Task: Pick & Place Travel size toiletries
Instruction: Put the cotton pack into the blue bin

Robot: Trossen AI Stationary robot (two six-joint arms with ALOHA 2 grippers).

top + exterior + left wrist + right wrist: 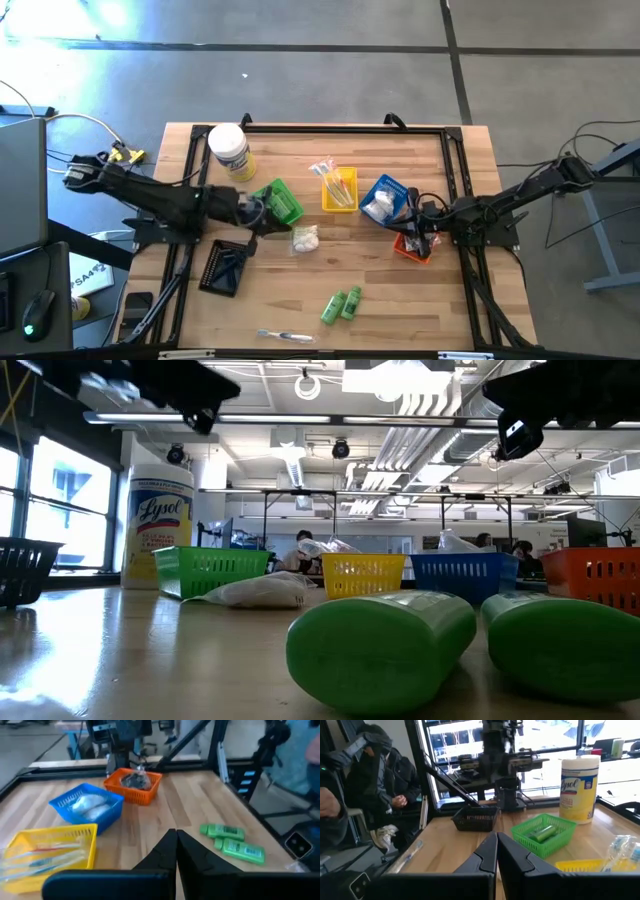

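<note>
L arm reached in high above the worktop (400, 300), its gripper (262, 213) at the green tray (285, 198), fingers together, empty. One green tube (543, 833) lay in that tray; white packet (305, 238) just beside it, two more tubes (340, 304) nearer the front edge. R gripper (418, 226), fingers together, sat over the orange tray (410, 250), far right of the green tray.

- Floor (330, 70): grey, glossy, crossed by dark seams, upper frame of the high view.
- Ceiling (400, 420): exposed ducts and strip lights (low view).
- Windows (60, 500): bright, left edge.
- Seated person (375, 785), dark clothing, upper left.
</note>
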